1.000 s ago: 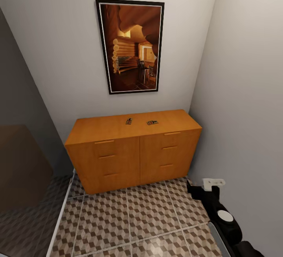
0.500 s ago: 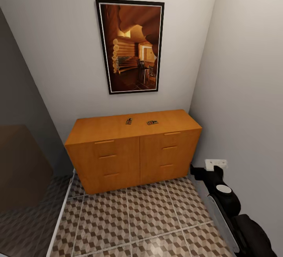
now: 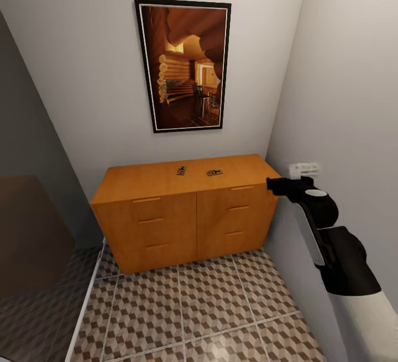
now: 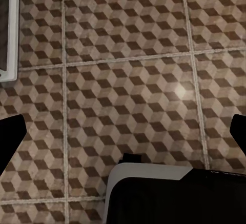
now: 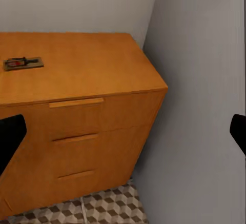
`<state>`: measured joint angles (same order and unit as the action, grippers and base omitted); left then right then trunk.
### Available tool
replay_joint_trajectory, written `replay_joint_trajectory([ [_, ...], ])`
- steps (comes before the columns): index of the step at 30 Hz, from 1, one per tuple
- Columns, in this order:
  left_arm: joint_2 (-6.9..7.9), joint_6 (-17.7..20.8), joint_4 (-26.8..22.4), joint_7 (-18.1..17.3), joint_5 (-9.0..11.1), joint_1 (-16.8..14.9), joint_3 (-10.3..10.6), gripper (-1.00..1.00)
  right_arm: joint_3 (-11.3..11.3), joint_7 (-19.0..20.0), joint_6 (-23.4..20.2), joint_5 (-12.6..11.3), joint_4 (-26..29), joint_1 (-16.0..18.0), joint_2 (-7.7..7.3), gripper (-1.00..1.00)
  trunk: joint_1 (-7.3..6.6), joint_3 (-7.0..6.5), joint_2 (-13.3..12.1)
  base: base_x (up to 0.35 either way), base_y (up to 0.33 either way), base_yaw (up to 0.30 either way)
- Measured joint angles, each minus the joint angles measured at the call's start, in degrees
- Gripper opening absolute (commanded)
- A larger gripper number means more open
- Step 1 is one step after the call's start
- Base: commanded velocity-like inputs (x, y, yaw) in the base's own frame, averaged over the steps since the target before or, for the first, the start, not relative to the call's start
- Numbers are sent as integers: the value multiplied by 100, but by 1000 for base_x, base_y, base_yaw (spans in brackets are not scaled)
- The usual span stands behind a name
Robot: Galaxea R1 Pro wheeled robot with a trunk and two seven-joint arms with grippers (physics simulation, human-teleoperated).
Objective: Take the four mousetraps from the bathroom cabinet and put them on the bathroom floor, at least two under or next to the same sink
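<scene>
The orange-brown cabinet (image 3: 188,213) stands against the far wall. Two mousetraps lie on its top, one (image 3: 181,171) near the middle and one (image 3: 214,172) to its right. The right wrist view shows a mousetrap (image 5: 22,63) on the cabinet (image 5: 77,70) top. My right gripper (image 3: 275,183) is open and empty, level with the cabinet's top at its right end and apart from the traps; its fingers stand wide (image 5: 123,137). My left gripper (image 4: 123,134) is open and empty above the bathroom floor (image 4: 128,80). The sink is out of view.
A framed picture (image 3: 185,66) hangs above the cabinet. A grey wall (image 3: 354,102) runs close along my right arm, and a dark panel (image 3: 27,229) stands at the left. Cube-pattern tiles (image 3: 182,307) spread in front of the cabinet. Part of my base (image 4: 174,193) shows in the left wrist view.
My right arm has risen from near the floor to the height of the cabinet top, by its right end. The cabinet and traps have not moved.
</scene>
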<state>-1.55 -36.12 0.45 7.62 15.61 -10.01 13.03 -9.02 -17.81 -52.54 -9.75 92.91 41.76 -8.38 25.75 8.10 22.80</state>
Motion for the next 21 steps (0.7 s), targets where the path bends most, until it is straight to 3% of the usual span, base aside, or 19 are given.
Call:
replay_joint_trajectory([
  [5, -1, 1, 6, 0, 0, 1, 0, 100, -5, 389, -268, 3, -67, 1005, 14, 100, 0, -1, 0, 0, 0, 0],
  [12, -1, 1, 9, 0, 0, 0, -2, 100, -9, 1132, -337, -6, -183, 1763, 17, 100, 0, 0, 0, 0, 0, 0],
  [21, -1, 3, 10, 0, 1, 2, -7, 100, -109, 2403, -354, -63, -215, 1960, 5, 100, 0, 1, 0, 0, 0, 0],
])
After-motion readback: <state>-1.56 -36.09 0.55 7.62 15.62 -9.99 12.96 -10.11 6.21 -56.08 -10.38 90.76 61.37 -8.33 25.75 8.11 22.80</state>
